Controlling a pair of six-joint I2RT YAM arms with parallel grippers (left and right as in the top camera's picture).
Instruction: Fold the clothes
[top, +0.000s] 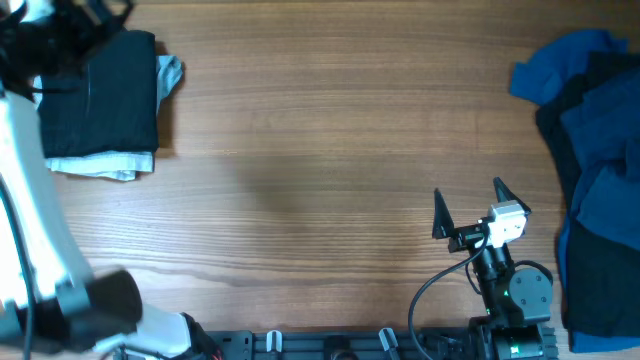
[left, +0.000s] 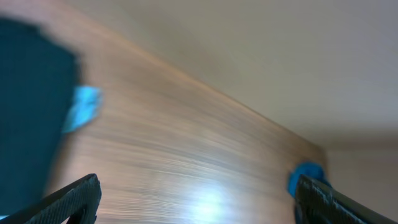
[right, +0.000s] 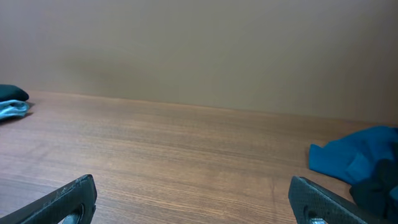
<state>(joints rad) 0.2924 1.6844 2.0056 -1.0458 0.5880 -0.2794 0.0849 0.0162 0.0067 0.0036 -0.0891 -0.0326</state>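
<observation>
Stack (top: 100, 95) is lying folded far-left; pile (top: 595, 170) is lying unfolded at the right edge. Left gripper (left: 196, 190) is hanging spread by the stack, right gripper (top: 470, 205) spread near the pile. Judgement: the right gripper is pinching no garment.

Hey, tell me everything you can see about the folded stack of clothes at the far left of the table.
The folded stack lies flat on the wooden table at its far left corner. On top is a dark garment, soft-looking, folded into a neat rectangle. Beneath it a pale blue-white piece peeks out along the near edge and right side. The left arm hangs over its far left part; it is not touching the stack.
</observation>
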